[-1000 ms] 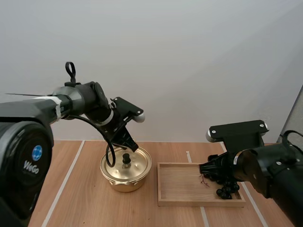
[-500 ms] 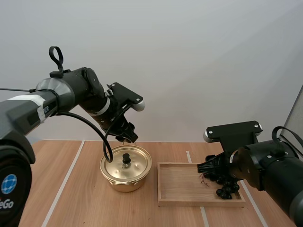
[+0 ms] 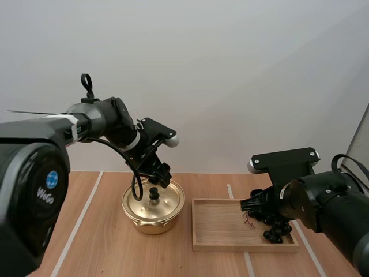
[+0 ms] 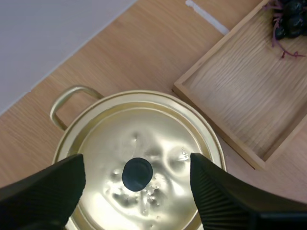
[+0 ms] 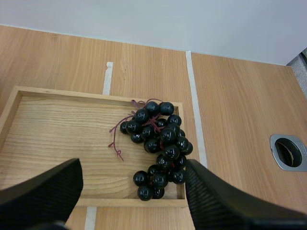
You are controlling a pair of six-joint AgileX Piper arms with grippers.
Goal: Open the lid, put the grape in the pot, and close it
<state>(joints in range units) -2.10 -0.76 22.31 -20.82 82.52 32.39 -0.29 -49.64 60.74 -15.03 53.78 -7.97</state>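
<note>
In the left wrist view my left tool (image 4: 136,165) is spread apart, with the knob (image 4: 137,174) of the lid (image 4: 163,139) just below, between its fingers. The high view adds that it hangs just above the closed pot (image 3: 151,218). My right tool (image 5: 133,167), also spread, hangs over the grapes (image 5: 160,141) in the tray (image 5: 48,134).

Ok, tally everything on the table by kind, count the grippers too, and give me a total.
pot: 1
lid: 1, sitting on the pot
bunch of grapes: 1, lying in the tray
wooden tray: 1
grippers: 2, the left gripper and the right gripper, both open
total: 6
</note>
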